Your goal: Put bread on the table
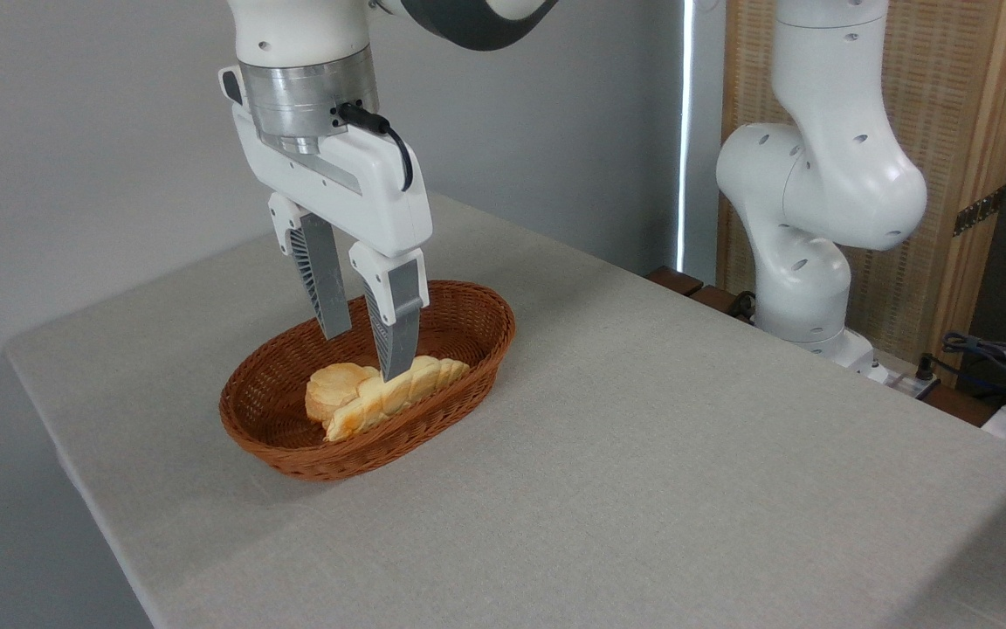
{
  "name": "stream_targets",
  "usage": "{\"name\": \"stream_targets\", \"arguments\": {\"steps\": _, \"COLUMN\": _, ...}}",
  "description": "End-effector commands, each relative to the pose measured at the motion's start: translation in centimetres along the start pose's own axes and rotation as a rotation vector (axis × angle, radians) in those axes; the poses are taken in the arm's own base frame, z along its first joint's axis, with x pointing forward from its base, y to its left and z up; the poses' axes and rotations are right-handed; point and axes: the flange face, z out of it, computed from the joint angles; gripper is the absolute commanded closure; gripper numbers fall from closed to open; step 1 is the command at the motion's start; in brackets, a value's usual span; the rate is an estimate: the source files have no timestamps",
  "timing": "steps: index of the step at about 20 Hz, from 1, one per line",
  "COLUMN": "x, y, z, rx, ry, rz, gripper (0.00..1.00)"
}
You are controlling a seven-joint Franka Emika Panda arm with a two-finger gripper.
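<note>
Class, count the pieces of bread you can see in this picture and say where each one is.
2. The long loaf lies in the basket; the round bun sits beside it, left. A gripper finger partly hides the loaf.

Bread (398,393): long, golden-yellow, ridged loaf; lying flat in wicker basket (468,384); table (643,437): large, light grey, cloth-like.

- No text, label, brand, number or sign can be read anywhere in the view.
</note>
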Motion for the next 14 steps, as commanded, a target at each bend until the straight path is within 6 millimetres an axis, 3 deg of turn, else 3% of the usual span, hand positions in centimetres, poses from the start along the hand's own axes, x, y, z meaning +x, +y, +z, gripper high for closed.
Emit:
{"name": "stream_targets", "arguments": {"steps": 1, "x": 0.26, "y": -0.04, "z": 0.62, "rx": -0.007, "ry": -0.028, "rz": -0.004, "gripper": 0.0}}
{"name": "stream_targets", "arguments": {"steps": 14, "x": 0.4, "y": 0.49, "z": 1.06, "rx": -0.023, "ry": -0.047, "rz": 0.006, "gripper": 0.0}}
